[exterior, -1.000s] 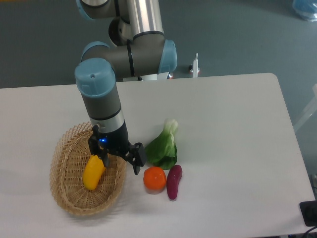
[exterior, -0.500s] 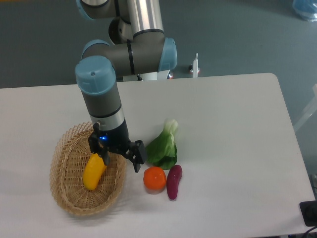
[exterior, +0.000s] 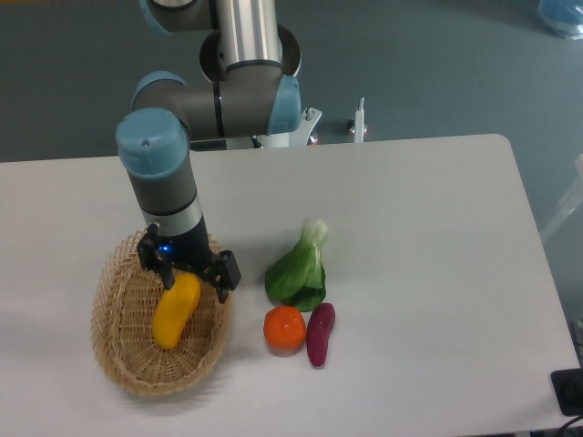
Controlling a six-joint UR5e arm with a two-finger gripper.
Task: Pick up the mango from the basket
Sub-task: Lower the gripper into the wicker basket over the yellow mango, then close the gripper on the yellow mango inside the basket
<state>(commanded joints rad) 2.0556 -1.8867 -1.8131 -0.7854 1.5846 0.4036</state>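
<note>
bright, even overhead light; the white table (exterior: pixel 419 237) is nearly washed out, shadows beneath the arm (exterior: pixel 168 196) are soft and faint, and focus is slightly soft throughout.

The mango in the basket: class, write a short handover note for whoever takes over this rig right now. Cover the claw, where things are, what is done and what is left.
Claw: open, well above the upper end of the mango; no grip visible yet.
Mango: lying inside the basket, not lifted.
On the table right of the basket: leafy green, orange fruit, purple vegetable.
Done: claw brought over the mango.
Left: lower and close on the mango, lift it clear of the basket.
</note>
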